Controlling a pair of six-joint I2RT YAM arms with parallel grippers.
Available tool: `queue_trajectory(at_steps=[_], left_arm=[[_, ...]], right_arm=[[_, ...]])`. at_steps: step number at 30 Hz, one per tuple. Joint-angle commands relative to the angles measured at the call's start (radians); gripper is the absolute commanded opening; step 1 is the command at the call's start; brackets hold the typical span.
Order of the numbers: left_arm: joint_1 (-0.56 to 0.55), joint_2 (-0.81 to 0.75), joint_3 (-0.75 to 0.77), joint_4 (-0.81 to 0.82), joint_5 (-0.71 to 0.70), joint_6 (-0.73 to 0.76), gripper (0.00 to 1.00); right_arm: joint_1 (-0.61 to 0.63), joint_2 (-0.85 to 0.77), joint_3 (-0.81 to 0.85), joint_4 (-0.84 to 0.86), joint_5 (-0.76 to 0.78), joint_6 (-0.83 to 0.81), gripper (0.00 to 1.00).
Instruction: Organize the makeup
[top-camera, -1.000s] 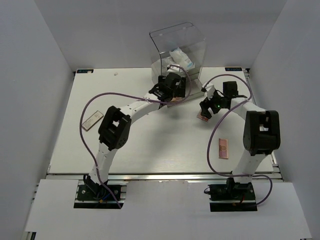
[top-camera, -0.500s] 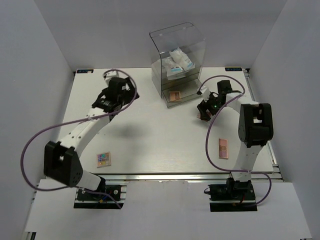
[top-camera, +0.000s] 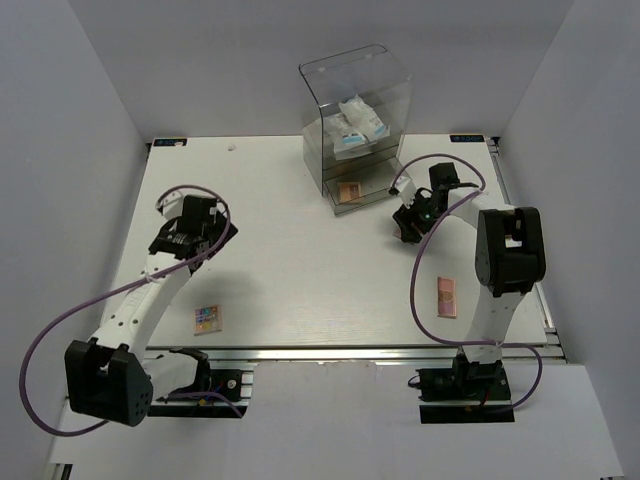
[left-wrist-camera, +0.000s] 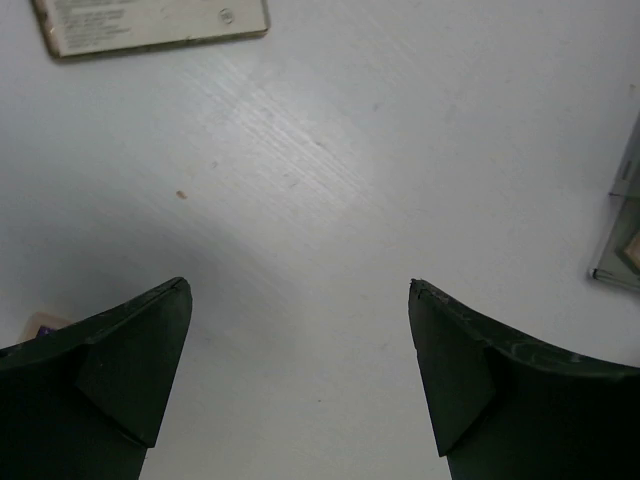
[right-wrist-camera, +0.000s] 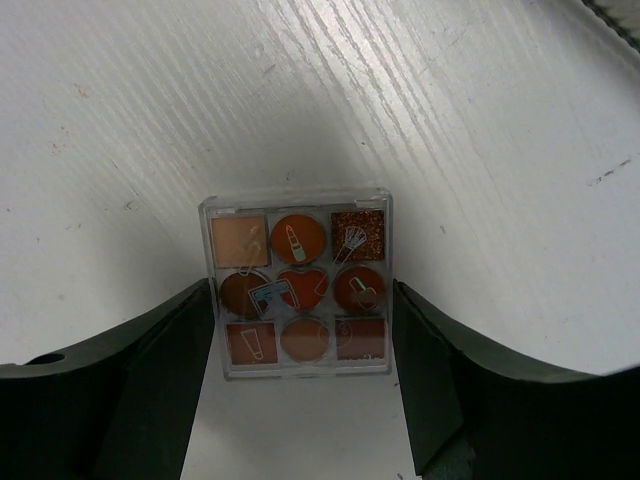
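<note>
My right gripper (top-camera: 408, 222) is shut on a square clear palette (right-wrist-camera: 296, 293) of nine brown pans, low over the table right of the clear acrylic box (top-camera: 355, 100); its fingers (right-wrist-camera: 170, 350) press both sides. Two white packets (top-camera: 355, 125) lie on the box's upper shelf and a pink palette (top-camera: 349, 192) on its floor. My left gripper (top-camera: 186, 232) is open and empty over the left side of the table, with a grey flat palette (left-wrist-camera: 150, 25) lying just ahead of it. Two more palettes lie near the front, one left (top-camera: 207, 318) and one right (top-camera: 446, 297). No tan bottles show.
White walls close in the table (top-camera: 300, 270) on three sides. A clear flat edge (left-wrist-camera: 622, 235) shows at the right border of the left wrist view. Purple cables loop from both arms.
My left arm has swung from the acrylic box to the left side of the table, uncovering the front-left palette. My right gripper has lowered slightly and closed on its palette.
</note>
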Motion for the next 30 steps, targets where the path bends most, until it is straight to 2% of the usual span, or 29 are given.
queue_trajectory(at_steps=[1,2,4,8,9,12,15,18,19,25,26,27,28,30], left_arm=[[0.063,-0.078,-0.073,-0.101,0.043,-0.108,0.98],[0.077,-0.089,-0.087,-0.113,0.049,-0.139,0.98],[0.112,-0.11,-0.115,-0.154,0.059,-0.155,0.98],[0.149,-0.144,-0.15,-0.193,0.074,-0.167,0.98],[0.154,-0.148,-0.158,-0.193,0.08,-0.167,0.98],[0.163,-0.164,-0.189,-0.199,0.112,-0.168,0.98],[0.165,-0.185,-0.215,-0.214,0.122,-0.178,0.98],[0.165,-0.219,-0.239,-0.236,0.12,-0.196,0.98],[0.165,-0.225,-0.247,-0.239,0.123,-0.21,0.98],[0.165,-0.27,-0.308,-0.227,0.174,-0.28,0.98],[0.165,-0.274,-0.313,-0.224,0.175,-0.293,0.98],[0.165,-0.277,-0.316,-0.223,0.177,-0.296,0.98],[0.165,-0.28,-0.315,-0.225,0.174,-0.299,0.98],[0.165,-0.279,-0.312,-0.234,0.168,-0.296,0.98]], right_arm=[[0.003,-0.025,-0.012,-0.07,0.011,-0.041,0.18],[0.003,-0.039,0.009,-0.09,-0.041,-0.036,0.05],[0.003,-0.105,0.026,-0.092,-0.106,-0.018,0.0],[0.011,-0.189,0.087,0.021,-0.221,0.175,0.0],[0.014,-0.192,0.119,0.096,-0.218,0.29,0.0],[0.038,-0.166,0.152,0.269,-0.146,0.509,0.0],[0.069,-0.124,0.161,0.432,-0.039,0.617,0.02],[0.095,-0.07,0.167,0.54,0.039,0.689,0.11],[0.1,-0.054,0.176,0.593,0.062,0.723,0.17],[0.104,0.073,0.264,0.658,0.133,0.78,0.37],[0.104,0.097,0.285,0.657,0.138,0.777,0.47],[0.103,0.107,0.292,0.657,0.139,0.776,0.52],[0.103,0.114,0.296,0.654,0.139,0.769,0.65],[0.103,0.128,0.299,0.652,0.139,0.743,0.79]])
